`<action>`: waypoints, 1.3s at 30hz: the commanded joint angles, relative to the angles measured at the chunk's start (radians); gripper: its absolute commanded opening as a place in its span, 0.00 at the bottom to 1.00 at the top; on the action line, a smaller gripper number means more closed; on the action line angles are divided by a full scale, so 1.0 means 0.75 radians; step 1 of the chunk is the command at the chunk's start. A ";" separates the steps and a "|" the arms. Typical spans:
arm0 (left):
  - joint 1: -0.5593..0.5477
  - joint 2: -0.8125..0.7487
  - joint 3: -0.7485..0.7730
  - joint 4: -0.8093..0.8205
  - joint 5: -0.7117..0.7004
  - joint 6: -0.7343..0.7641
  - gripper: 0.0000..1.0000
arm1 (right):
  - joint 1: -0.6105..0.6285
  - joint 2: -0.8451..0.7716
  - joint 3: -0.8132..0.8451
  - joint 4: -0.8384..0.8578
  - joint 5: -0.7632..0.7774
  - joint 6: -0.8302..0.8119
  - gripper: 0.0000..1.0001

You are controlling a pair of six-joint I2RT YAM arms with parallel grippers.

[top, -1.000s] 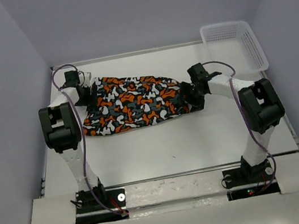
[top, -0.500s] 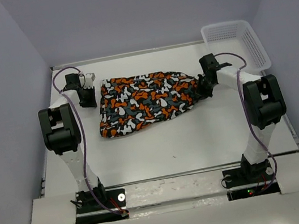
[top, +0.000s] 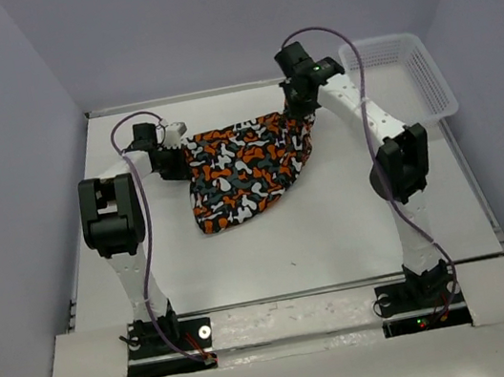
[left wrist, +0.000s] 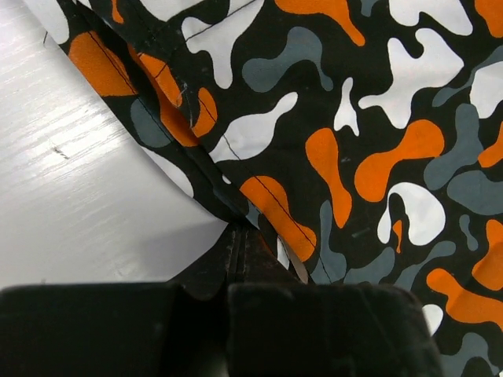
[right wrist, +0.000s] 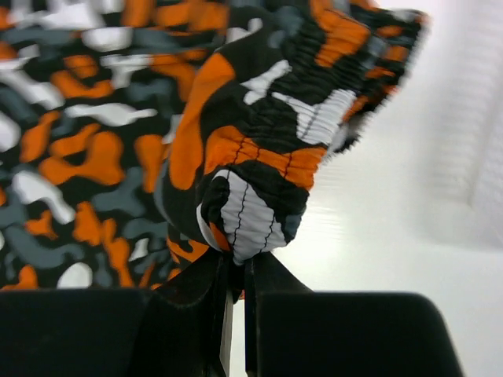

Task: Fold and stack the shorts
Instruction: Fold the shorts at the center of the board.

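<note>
The shorts [top: 243, 166], with an orange, black, grey and white blotchy print, lie mostly on the table between my two grippers, with only the right end lifted, and come to a point toward the front. My left gripper [top: 175, 151] is shut on the shorts' left corner; in the left wrist view the hem [left wrist: 259, 196] runs into the closed jaws of the left gripper [left wrist: 240, 234]. My right gripper [top: 300, 103] is raised at the back and shut on the right end. The right wrist view shows the gathered elastic waistband [right wrist: 251, 212] bunched in the right gripper [right wrist: 236, 263].
A white mesh basket [top: 406, 66] stands at the back right corner of the white table [top: 337, 232]. Grey walls close in the left, right and back sides. Both arm bases sit at the near edge.
Both grippers closed on the ends of the shorts. The right arm rose and swung back and to the left; the left gripper shifted right. The right end of the shorts left the table and now hangs from the right gripper.
</note>
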 commanded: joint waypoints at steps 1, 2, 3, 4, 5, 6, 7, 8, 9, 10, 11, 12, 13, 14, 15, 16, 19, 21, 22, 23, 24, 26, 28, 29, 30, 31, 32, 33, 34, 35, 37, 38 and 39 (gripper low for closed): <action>0.005 0.022 -0.036 -0.036 0.027 -0.022 0.00 | 0.270 0.061 0.156 -0.085 0.015 -0.199 0.01; 0.005 0.026 -0.036 -0.034 0.027 -0.022 0.00 | 0.305 0.066 0.156 -0.054 -0.025 -0.231 0.01; 0.005 0.028 -0.034 -0.034 0.025 -0.024 0.00 | 0.346 0.076 0.166 -0.032 -0.045 -0.254 0.01; 0.005 0.028 -0.036 -0.030 0.023 -0.020 0.00 | 0.431 0.108 0.185 0.005 -0.076 -0.283 0.01; 0.005 0.028 -0.034 -0.026 0.023 -0.020 0.00 | 0.472 0.131 0.234 0.024 -0.088 -0.346 0.01; 0.005 0.030 -0.034 -0.024 0.023 -0.022 0.00 | 0.507 0.153 0.258 0.062 -0.141 -0.367 0.01; 0.005 0.030 -0.032 -0.022 0.023 -0.022 0.00 | 0.538 0.172 0.275 0.089 -0.141 -0.375 0.01; 0.005 0.030 -0.026 -0.022 0.025 -0.020 0.00 | 0.581 0.200 0.287 0.118 -0.231 -0.375 0.01; 0.005 0.032 -0.023 -0.020 0.027 -0.020 0.00 | 0.595 0.215 0.297 0.183 -0.333 -0.369 0.01; 0.005 0.034 -0.023 -0.018 0.027 -0.020 0.00 | 0.608 0.225 0.299 0.214 -0.368 -0.355 0.01; 0.005 0.034 -0.023 -0.020 0.027 -0.020 0.00 | 0.622 0.251 0.299 0.244 -0.399 -0.340 0.01; 0.005 0.034 -0.023 -0.018 0.027 -0.018 0.00 | 0.622 0.266 0.306 0.289 -0.426 -0.310 0.01; 0.005 0.032 -0.023 -0.016 0.027 -0.018 0.00 | 0.622 0.282 0.308 0.308 -0.436 -0.271 0.01; 0.005 0.032 -0.021 -0.016 0.029 -0.018 0.00 | 0.622 0.317 0.312 0.324 -0.452 -0.246 0.01; 0.005 0.032 -0.023 -0.016 0.031 -0.018 0.00 | 0.622 0.331 0.312 0.335 -0.471 -0.230 0.01; 0.005 0.032 -0.023 -0.014 0.031 -0.018 0.00 | 0.622 0.348 0.312 0.345 -0.521 -0.214 0.01; 0.005 0.030 -0.023 -0.014 0.039 -0.020 0.00 | 0.634 0.385 0.300 0.353 -0.569 -0.193 0.01; 0.005 0.028 -0.021 -0.018 0.045 -0.018 0.00 | 0.647 0.395 0.269 0.367 -0.575 -0.187 0.18; 0.005 0.028 -0.021 -0.022 0.043 -0.016 0.00 | 0.647 0.399 0.267 0.371 -0.577 -0.189 0.25; 0.007 0.026 -0.007 -0.042 0.021 -0.012 0.00 | 0.647 0.403 0.271 0.369 -0.573 -0.191 0.50; 0.007 0.026 0.005 -0.059 -0.002 -0.008 0.01 | 0.647 0.401 0.273 0.369 -0.569 -0.189 0.55; 0.027 0.020 0.052 -0.093 -0.079 0.019 0.11 | 0.647 0.379 0.279 0.373 -0.561 -0.191 0.74; 0.045 -0.001 0.083 -0.120 -0.118 0.023 0.23 | 0.647 0.356 0.305 0.384 -0.563 -0.181 0.81; 0.050 -0.009 0.121 -0.130 -0.141 0.023 0.26 | 0.647 0.326 0.316 0.388 -0.573 -0.179 0.87; 0.100 -0.025 0.144 -0.151 -0.153 0.025 0.36 | 0.647 0.307 0.326 0.400 -0.597 -0.171 0.92; 0.113 -0.033 0.169 -0.159 -0.186 0.033 0.42 | 0.647 0.258 0.324 0.410 -0.610 -0.170 1.00; 0.123 -0.048 0.207 -0.163 -0.204 0.031 0.48 | 0.647 0.227 0.316 0.424 -0.618 -0.166 1.00; 0.129 -0.060 0.222 -0.161 -0.225 0.029 0.52 | 0.647 0.195 0.300 0.443 -0.622 -0.164 1.00; 0.141 -0.095 0.236 -0.155 -0.243 0.031 0.61 | 0.647 0.158 0.277 0.486 -0.624 -0.164 1.00; 0.146 -0.117 0.253 -0.131 -0.284 0.025 0.66 | 0.647 0.081 0.210 0.512 -0.610 -0.164 1.00; 0.146 -0.184 0.261 -0.100 -0.309 0.023 0.70 | 0.647 0.001 0.136 0.574 -0.545 -0.164 1.00; 0.144 -0.211 0.263 -0.073 -0.299 0.019 0.74 | 0.647 -0.034 0.071 0.586 -0.516 -0.164 1.00; 0.136 -0.258 0.265 -0.069 -0.278 0.019 0.74 | 0.647 -0.095 0.044 0.598 -0.496 -0.154 1.00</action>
